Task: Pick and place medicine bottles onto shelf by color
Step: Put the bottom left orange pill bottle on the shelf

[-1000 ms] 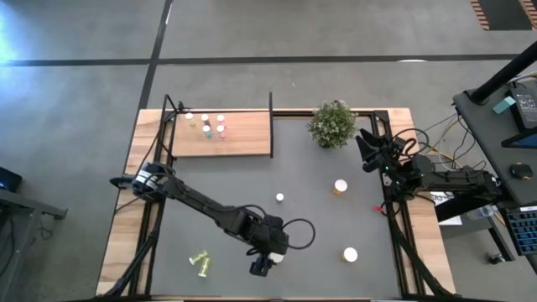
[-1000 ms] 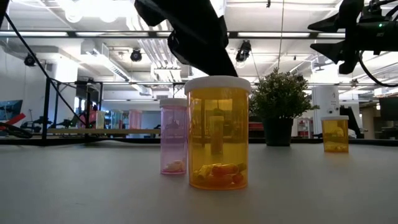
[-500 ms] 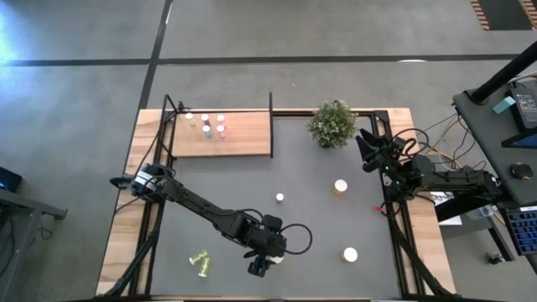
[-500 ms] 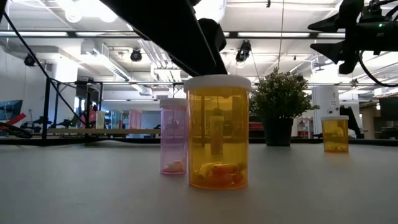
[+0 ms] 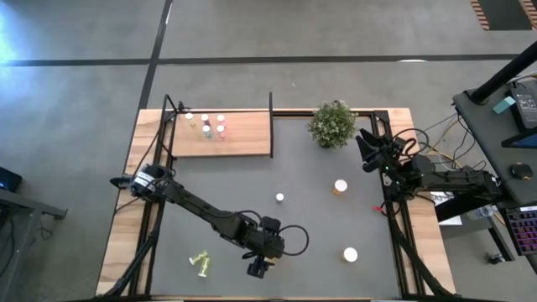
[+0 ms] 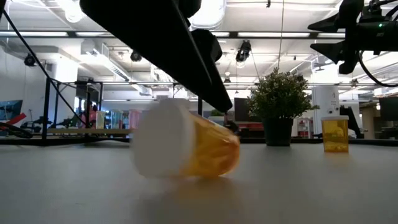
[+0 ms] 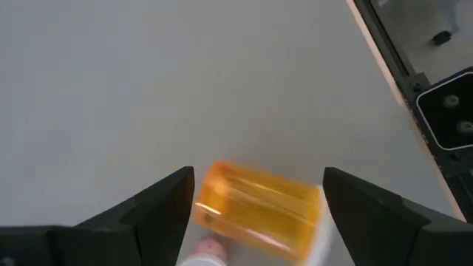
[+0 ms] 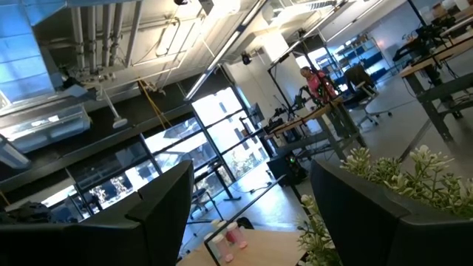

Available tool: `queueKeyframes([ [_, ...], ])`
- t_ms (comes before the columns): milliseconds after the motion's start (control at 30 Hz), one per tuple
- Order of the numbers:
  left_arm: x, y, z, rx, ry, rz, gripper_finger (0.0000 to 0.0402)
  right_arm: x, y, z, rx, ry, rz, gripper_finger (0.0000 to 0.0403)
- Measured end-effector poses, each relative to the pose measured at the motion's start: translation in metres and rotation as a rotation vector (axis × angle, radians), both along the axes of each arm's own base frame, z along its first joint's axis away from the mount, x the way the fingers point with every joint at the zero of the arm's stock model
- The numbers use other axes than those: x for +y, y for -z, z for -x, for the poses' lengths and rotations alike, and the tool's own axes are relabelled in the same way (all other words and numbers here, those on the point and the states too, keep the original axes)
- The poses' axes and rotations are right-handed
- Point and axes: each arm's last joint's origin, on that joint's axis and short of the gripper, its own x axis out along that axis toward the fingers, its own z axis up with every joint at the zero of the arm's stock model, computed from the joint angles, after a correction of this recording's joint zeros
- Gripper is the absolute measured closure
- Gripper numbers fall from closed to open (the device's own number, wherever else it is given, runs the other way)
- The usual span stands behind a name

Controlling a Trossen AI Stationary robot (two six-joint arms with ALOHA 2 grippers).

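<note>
Left gripper point(image 5: 258, 267) low over the tabletop point(image 5: 319, 210) toward 6 o'clock of the high view, fingers point(image 7: 159, 203) spread wide apart. Left wrist view only: a large orange bottle point(image 7: 255, 208), translucent amber plastic, lies on its side between the two dark fingers, not clamped; a pale pink bottle top point(image 7: 205, 255) shows just beside it. Low view adds the orange bottle's smooth white cap, facing the camera, blurred, the body tilted on the matte grey surface. From above the arm hides this bottle.

High view alone gives the layout: shelf point(image 5: 243, 134), a light-wood board with thin black posts, at 11 o'clock, carrying a cluster of small white-capped bottles point(image 5: 206, 124). Two more orange bottles stand at 3 o'clock point(image 5: 340, 186) and 5 o'clock point(image 5: 350, 254); yellow-green bottles point(image 5: 200, 262) lie at 7 o'clock.

Right gripper point(image 5: 366, 151) waits raised at 2 o'clock beside the bushy plant point(image 5: 332, 124), fingers apart.
</note>
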Motion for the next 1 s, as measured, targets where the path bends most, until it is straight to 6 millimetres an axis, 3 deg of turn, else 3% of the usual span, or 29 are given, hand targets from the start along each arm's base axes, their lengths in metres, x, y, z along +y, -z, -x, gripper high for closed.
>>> queueKeyframes([
  [433, 0.002, -0.010, 0.001, -0.021, -0.013, 0.021, 0.0118, 0.000, 0.000, 0.000, 0.000, 0.000, 0.000, 0.0142],
  [1000, -0.029, -0.018, 0.021, 0.140, -0.483, 0.395, 0.0118, 0.000, 0.000, 0.000, 0.000, 0.000, 0.000, 0.0142],
])
